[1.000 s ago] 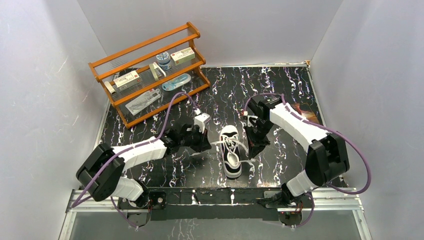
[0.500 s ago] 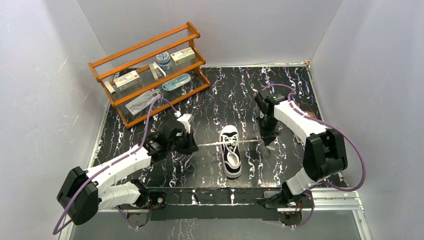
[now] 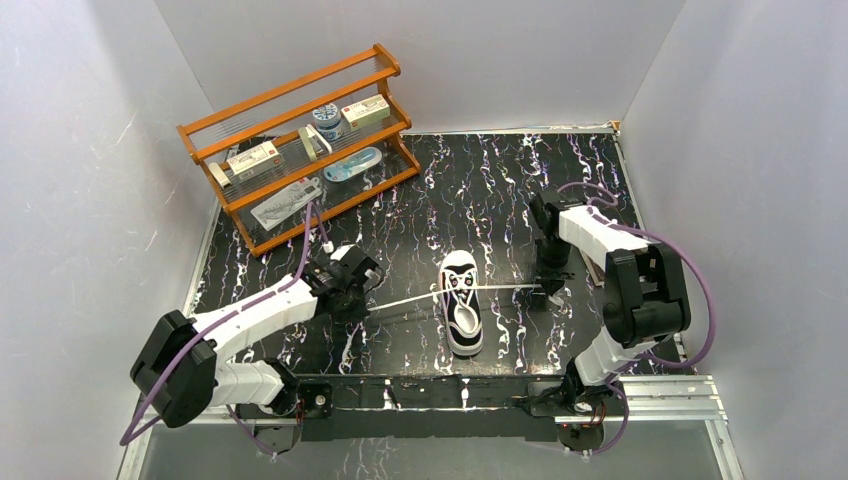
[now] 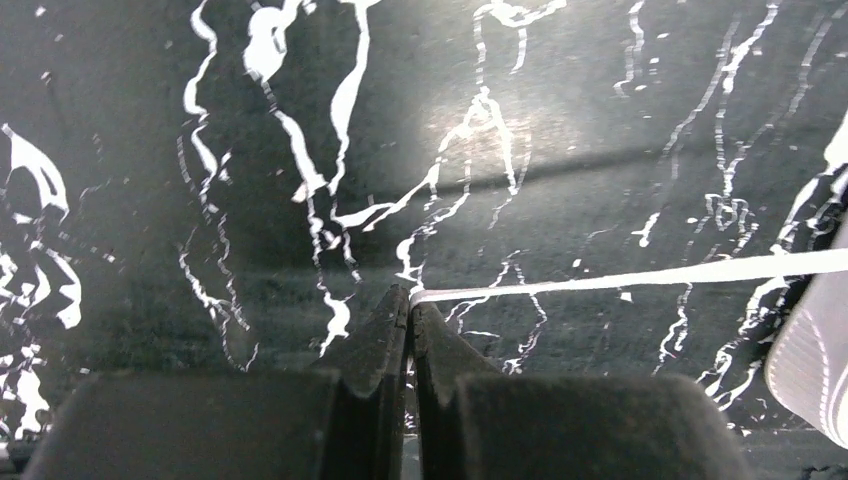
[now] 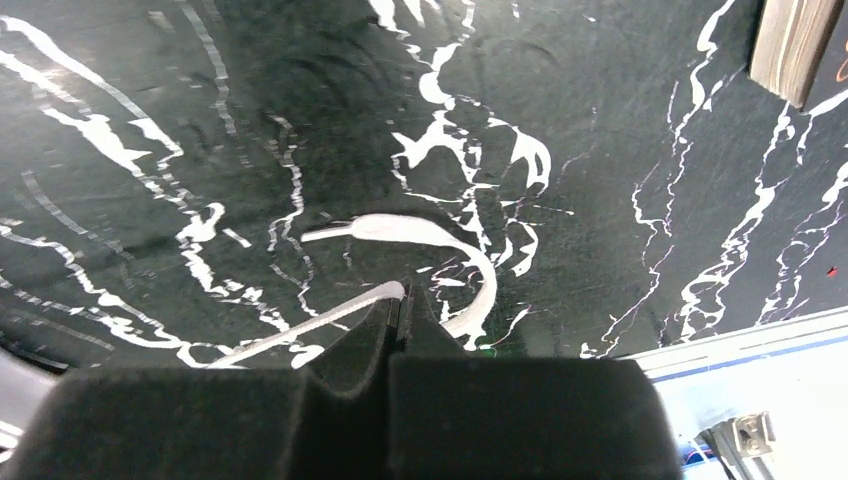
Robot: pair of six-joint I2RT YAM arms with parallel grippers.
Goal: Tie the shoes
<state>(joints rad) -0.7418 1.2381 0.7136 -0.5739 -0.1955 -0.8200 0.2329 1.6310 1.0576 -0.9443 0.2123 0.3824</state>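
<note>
1. Tabletop [image 3: 450, 190], black with white marble veining: it carries the shoe near its front centre, between the two arms.
2. Arms: a second ago both were bent in close beside the shoe. Each has since swung outward to its own side and now stands well apart from it.
3. Small black canvas low-top sneaker [image 3: 461, 300] with white rubber toe cap and sole: the toe points away from the arm bases, and its place has held while the arms moved.
4. Long white laces: the left strand [image 3: 405, 299] and right strand [image 3: 510, 287], slack at the shoe a second ago, are now drawn into one nearly straight line across it. Judged, the first crossing is being cinched; no bow loops show yet.
5. Left gripper [image 4: 410, 300]: jaws together, clamped on the end of the left strand.
6. Right gripper [image 5: 398, 295]: jaws together, pinching the right strand; its loose tail [image 5: 440, 235] curls on the table just beyond.
</note>
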